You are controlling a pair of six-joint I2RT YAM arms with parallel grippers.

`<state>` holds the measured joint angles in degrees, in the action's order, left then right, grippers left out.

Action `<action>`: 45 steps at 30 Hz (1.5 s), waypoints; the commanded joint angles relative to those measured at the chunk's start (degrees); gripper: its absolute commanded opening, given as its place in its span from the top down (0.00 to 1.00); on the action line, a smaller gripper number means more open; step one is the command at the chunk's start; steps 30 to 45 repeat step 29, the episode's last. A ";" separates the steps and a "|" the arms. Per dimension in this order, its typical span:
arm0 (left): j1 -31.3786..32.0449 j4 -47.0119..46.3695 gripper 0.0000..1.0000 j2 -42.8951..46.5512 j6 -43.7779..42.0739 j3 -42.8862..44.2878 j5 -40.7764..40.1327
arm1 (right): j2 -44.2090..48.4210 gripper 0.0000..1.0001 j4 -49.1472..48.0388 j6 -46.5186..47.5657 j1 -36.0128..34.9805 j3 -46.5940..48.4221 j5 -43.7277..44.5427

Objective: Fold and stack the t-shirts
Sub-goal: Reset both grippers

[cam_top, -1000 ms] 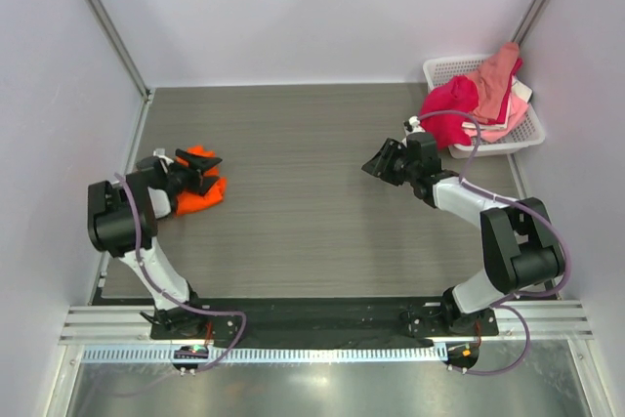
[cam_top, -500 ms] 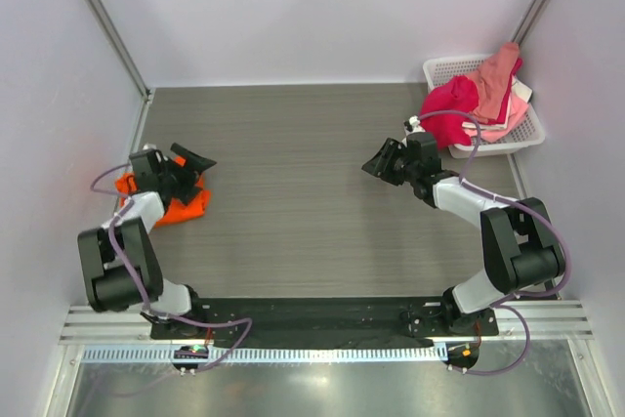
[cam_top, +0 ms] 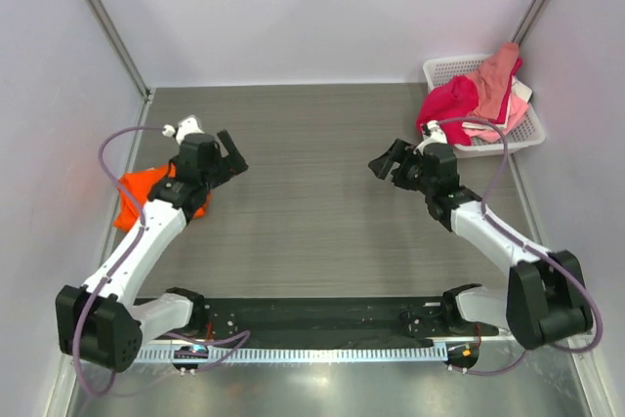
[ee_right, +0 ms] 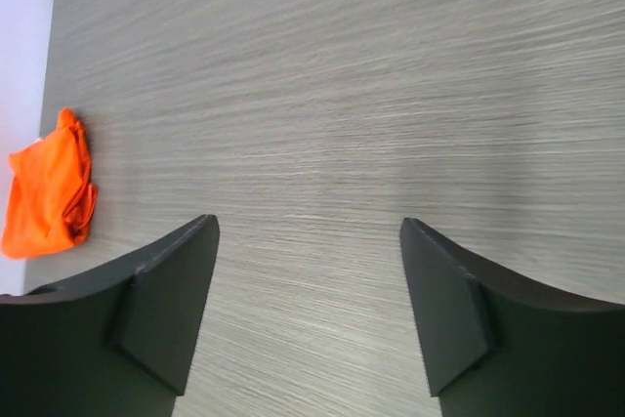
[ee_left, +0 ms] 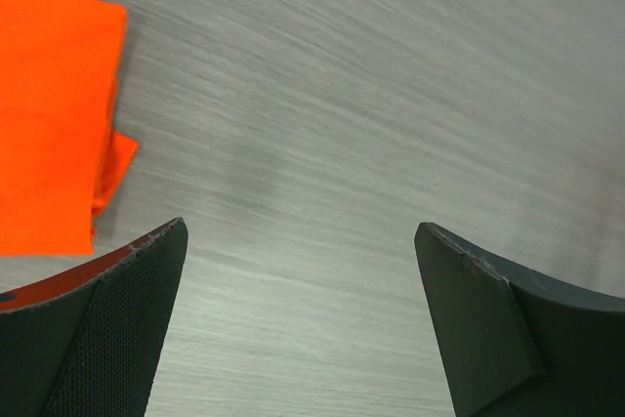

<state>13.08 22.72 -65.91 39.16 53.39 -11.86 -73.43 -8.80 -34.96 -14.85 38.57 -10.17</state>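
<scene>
The orange t-shirt (cam_top: 135, 194) looks folded at the counter's (cam_top: 312, 134) left; the other t-shirts (cam_top: 454, 109) lie heaped in the far-right basket (cam_top: 522, 134). The left end effector (cam_top: 231, 151) and right end effector (cam_top: 388, 161) are spread, empty.

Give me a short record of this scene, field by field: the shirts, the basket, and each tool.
left tool: open, empty, over the grey wood-grain table
right tool: open, empty, over bare table
bright orange cloth t-shirt: roughly folded, on table by left wall, unheld
white plastic lattice basket: far right corner, heaped with magenta shirt, salmon pink shirt, pale pink shirt
stack: not yet begun
</scene>
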 commanded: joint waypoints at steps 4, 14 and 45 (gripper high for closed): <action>10.29 -2.67 0.00 10.00 -1.01 -9.77 -11.53 | 17.33 0.16 10.27 7.62 0.26 -3.84 12.89; 11.44 -9.44 0.00 30.39 -4.61 -27.97 -8.36 | 49.68 0.12 19.61 7.02 0.26 -19.29 28.26; 11.44 -12.26 0.00 41.83 -5.41 -36.33 -12.14 | 51.28 0.13 11.17 5.69 0.17 -26.96 21.07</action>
